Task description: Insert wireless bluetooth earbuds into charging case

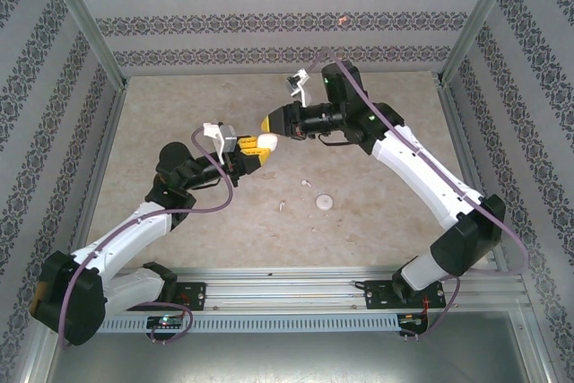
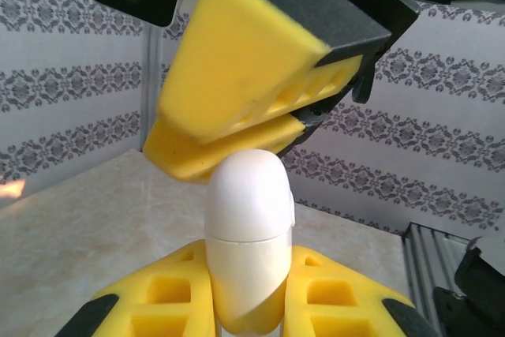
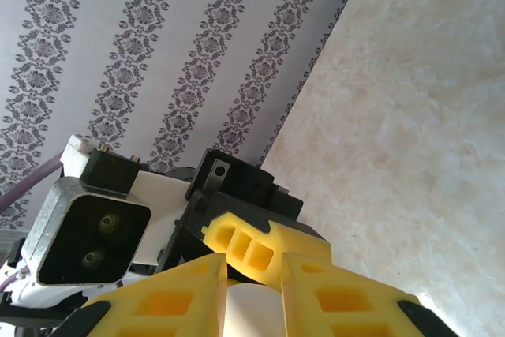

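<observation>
Left pincer (image 2: 252, 266) clamps the charging case (image 2: 251, 219) upright above the table (image 1: 179, 105); right pincer (image 3: 252, 274) straddles its top, grip impossible to tell.

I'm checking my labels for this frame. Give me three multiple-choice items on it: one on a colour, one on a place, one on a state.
1. What colour are the fingers of the left tool and the right tool?
A. yellow
B. blue
C. red

2. Where is the glossy white rounded plastic charging case?
A. in the right tool alone
B. clamped between the left tool's fingers
C. loose, away from both tools

3. How is the case's lid?
A. swung open
B. taken off
C. shut, with a thin seam

Answers:
1 A: both wrist views show yellow fingers on each tool.
2 B: the left wrist view shows the case gripped from both sides by that tool's own fingers.
3 C: in the left wrist view a fine line runs round the case and the two halves meet.
</observation>
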{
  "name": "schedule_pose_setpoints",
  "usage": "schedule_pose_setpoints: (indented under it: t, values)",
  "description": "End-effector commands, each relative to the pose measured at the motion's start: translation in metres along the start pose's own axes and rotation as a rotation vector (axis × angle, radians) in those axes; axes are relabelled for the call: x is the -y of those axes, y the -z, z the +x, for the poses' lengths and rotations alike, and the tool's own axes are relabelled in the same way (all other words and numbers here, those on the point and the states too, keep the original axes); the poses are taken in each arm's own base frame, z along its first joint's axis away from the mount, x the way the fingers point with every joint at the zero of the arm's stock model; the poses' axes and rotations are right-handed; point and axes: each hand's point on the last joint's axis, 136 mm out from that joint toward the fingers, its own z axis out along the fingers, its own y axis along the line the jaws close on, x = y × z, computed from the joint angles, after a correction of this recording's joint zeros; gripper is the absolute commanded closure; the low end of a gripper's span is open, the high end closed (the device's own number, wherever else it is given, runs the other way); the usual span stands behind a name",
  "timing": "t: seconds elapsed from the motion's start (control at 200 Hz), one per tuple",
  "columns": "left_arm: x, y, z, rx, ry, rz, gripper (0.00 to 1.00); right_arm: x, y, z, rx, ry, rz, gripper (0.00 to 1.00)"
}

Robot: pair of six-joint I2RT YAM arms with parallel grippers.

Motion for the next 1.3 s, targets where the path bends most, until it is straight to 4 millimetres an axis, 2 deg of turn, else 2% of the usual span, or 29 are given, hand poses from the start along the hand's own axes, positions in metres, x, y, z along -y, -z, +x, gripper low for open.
schedule_pose_setpoints:
  t: [0.0,0.165,0.23,0.28,0.355,0.42,0.5,0.689,0.844,0.979,1.069,1.169,1.299]
  values:
    - [-0.012,-0.001,-0.029,0.077,0.026,-0.077,1.0,-0.017,0.007,0.024,-0.053,0.04,-0.049,0.76]
    - [-0.015,-0.002,-0.027,0.072,0.053,-0.092,1.0,-0.005,0.013,0.026,-0.026,0.067,0.035,0.74]
    - [-0.019,0.0,-0.023,0.07,0.076,-0.117,1.0,-0.006,0.02,0.02,0.014,0.094,0.067,0.69]
    - [-0.025,0.003,-0.016,0.058,0.111,-0.153,1.0,-0.003,0.027,0.014,0.051,0.107,0.101,0.67]
    - [-0.042,0.009,0.003,-0.009,0.223,-0.256,0.94,0.008,0.041,0.003,0.113,0.11,0.173,0.63]
    - [-0.05,0.012,0.022,-0.081,0.267,-0.305,0.93,0.028,0.051,-0.001,0.141,0.101,0.252,0.61]
    - [-0.062,0.019,0.05,-0.147,0.309,-0.371,0.93,0.064,0.06,0.001,0.133,0.082,0.374,0.59]
    - [-0.098,0.042,0.109,-0.245,0.443,-0.528,0.93,0.162,0.066,0.036,0.001,-0.049,0.61,0.56]
    - [-0.126,0.054,0.167,-0.369,0.642,-0.61,0.94,0.219,0.057,0.064,-0.119,-0.143,0.691,0.54]
    - [-0.145,0.067,0.212,-0.459,0.751,-0.695,0.94,0.253,0.049,0.082,-0.234,-0.191,0.75,0.54]
    - [-0.159,0.077,0.23,-0.471,0.794,-0.759,0.92,0.269,0.048,0.092,-0.283,-0.206,0.785,0.53]
    - [-0.168,0.084,0.24,-0.518,0.797,-0.801,0.83,0.281,0.049,0.101,-0.321,-0.211,0.816,0.52]
    - [-0.174,0.094,0.245,-0.604,0.777,-0.855,0.65,0.295,0.051,0.11,-0.354,-0.231,0.828,0.5]
